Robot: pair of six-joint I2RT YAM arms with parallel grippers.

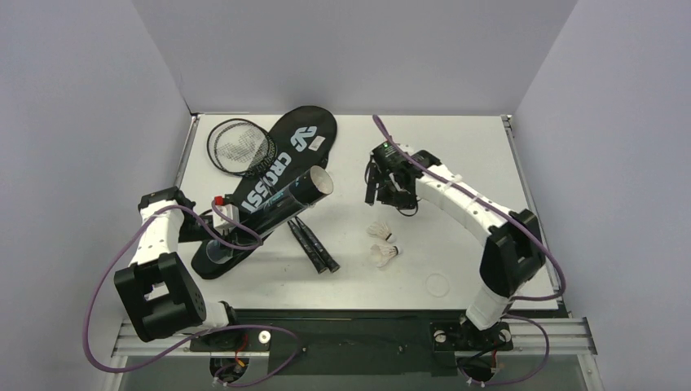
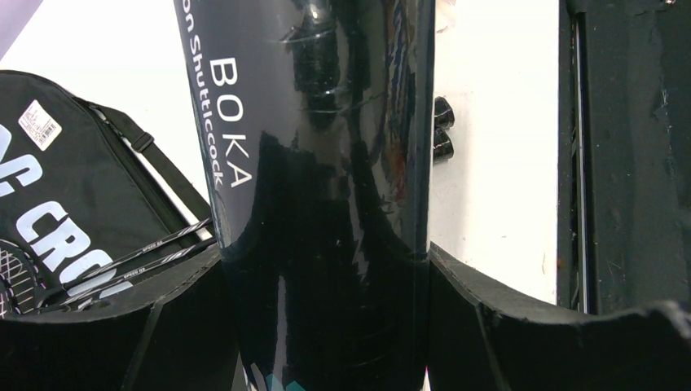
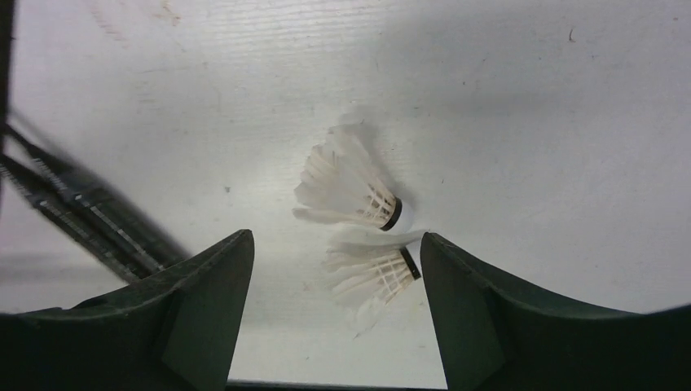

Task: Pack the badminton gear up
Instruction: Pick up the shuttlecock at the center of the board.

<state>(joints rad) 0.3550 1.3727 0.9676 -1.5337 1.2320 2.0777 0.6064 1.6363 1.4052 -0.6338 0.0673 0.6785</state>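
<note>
White shuttlecocks lie unpacked between the right gripper's wide-spread, empty fingers, while the left gripper clamps the BOKA tube.

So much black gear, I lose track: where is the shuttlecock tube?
Top view, left of centre: the shuttlecock tube slants over the racket bag, its near end gripped by the left tool.

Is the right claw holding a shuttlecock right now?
No, the right claw is open and empty, and both shuttlecocks lie on the table below it.
</note>
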